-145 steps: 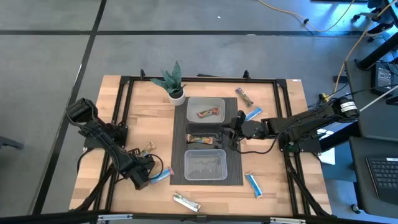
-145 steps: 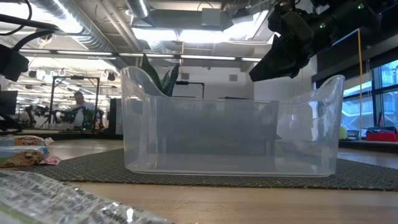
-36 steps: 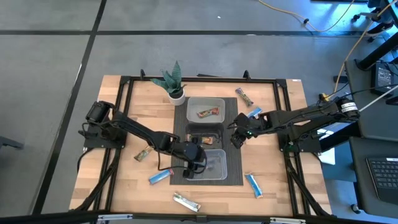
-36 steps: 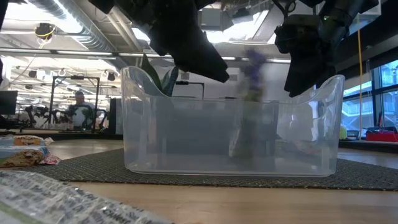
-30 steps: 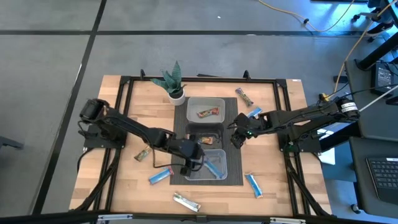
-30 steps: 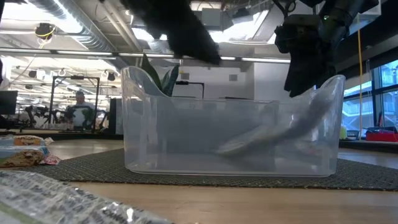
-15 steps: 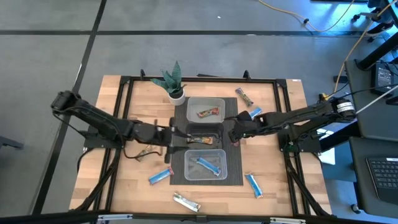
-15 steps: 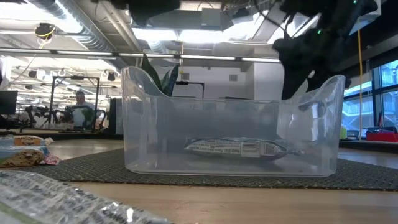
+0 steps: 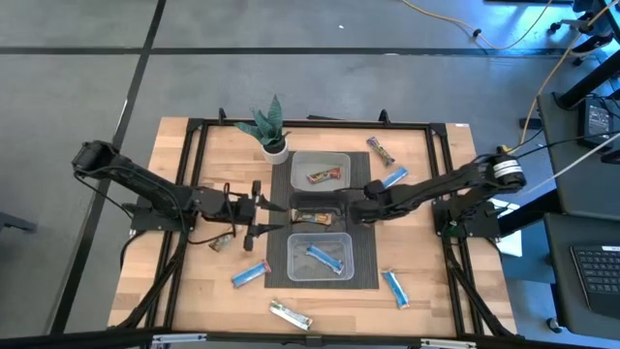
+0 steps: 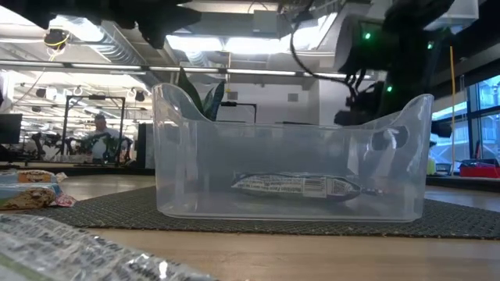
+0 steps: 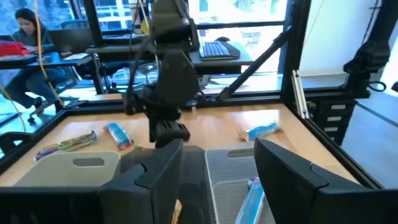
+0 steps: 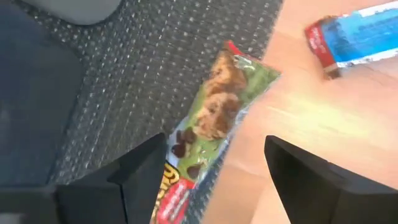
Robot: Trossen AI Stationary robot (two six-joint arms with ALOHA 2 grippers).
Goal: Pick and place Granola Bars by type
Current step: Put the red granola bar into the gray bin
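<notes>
From table height, the crinkled silver-white wrapped bar [image 10: 70, 254] is blurred and cut off by the bottom edge. In the right wrist picture, the green-and-red wrapped granola bar [image 12: 211, 124] runs off the bottom edge (its lettering unreadable), and the bright blue wrapped bar [image 12: 357, 34] is clipped at the frame's edge.

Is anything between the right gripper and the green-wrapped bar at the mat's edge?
Nothing visible. The right gripper hangs open over the green-wrapped bar, a finger on each side; the blue bar lies apart.
</notes>
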